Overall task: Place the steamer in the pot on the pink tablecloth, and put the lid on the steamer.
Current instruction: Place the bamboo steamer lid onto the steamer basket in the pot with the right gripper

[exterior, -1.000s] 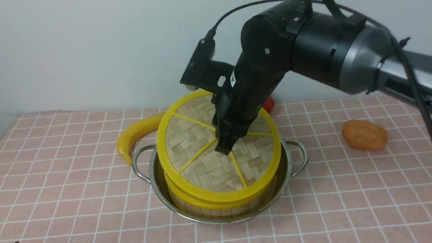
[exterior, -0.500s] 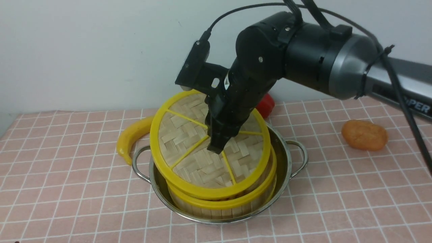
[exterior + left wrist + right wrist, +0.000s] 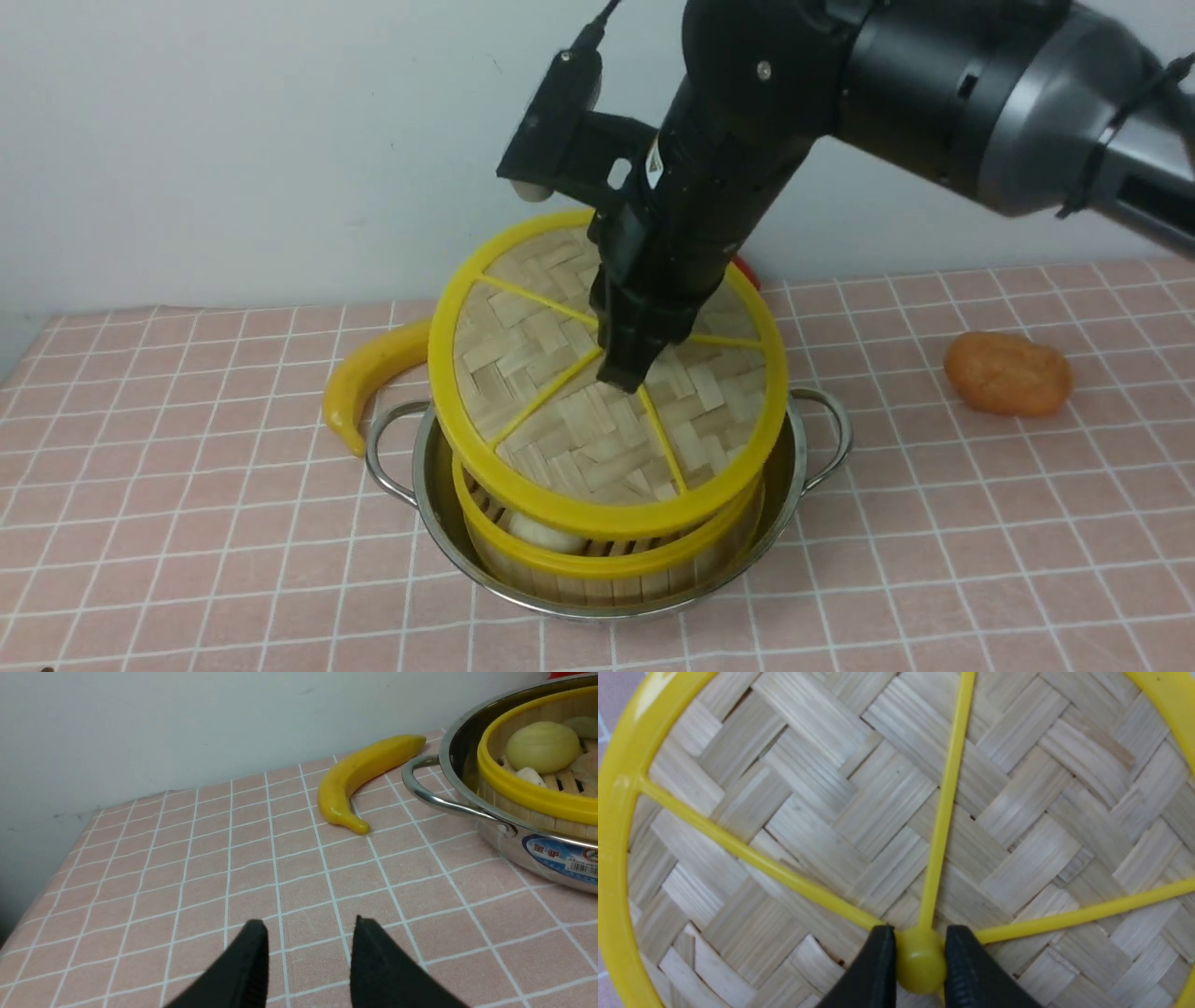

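The lid (image 3: 532, 383) hangs from my right fingers (image 3: 873, 975), which pinch its small centre knob (image 3: 920, 963). That smooth plastic nub is the only hold, and I judge it slippery, so the disc could swing or twist. The lid looks light and stiff: herringbone-woven bamboo strips, thin yellow spokes and a thick yellow rim. It is tilted, with its six o'clock edge low over the steamer (image 3: 607, 563) and its twelve o'clock edge raised, not yet seated. The steamer, slatted bamboo with a matching rim and pale buns (image 3: 542, 746) inside, sits in the shiny steel pot (image 3: 551, 851) on the pink tablecloth (image 3: 187, 523) covering the bench. A glossy banana (image 3: 373, 369) lies at the pot's ten o'clock and an orange lump (image 3: 1006, 373) at two o'clock. My left fingers (image 3: 247, 966) are spread and empty over bare cloth.
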